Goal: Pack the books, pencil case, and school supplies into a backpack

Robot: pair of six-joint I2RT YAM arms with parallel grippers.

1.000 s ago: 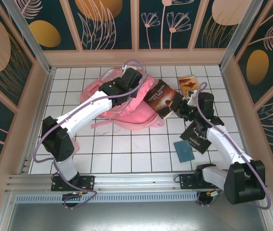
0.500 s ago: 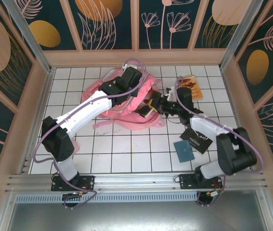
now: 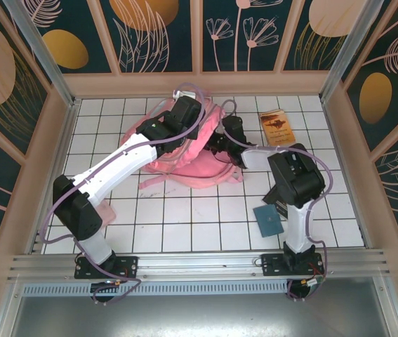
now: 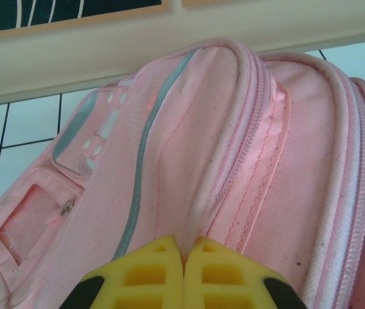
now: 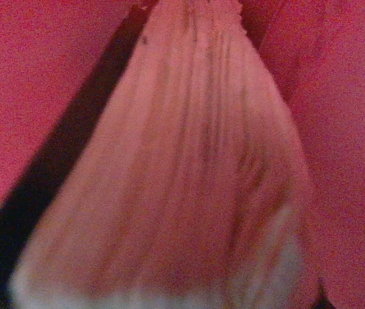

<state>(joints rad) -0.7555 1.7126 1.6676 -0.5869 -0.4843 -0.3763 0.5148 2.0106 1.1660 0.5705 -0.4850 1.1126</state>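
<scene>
From above, the pink backpack (image 3: 184,165) is lying on the tiled table (image 3: 184,217), the left gripper (image 3: 187,116) sitting atop it, the right gripper (image 3: 221,139) reaching into its opening. At the left wrist, yellow fingertips (image 4: 150,277) are pinching a backpack fold. The right wrist is showing blurred pink lining, and its jaws' spread cannot be told.
</scene>
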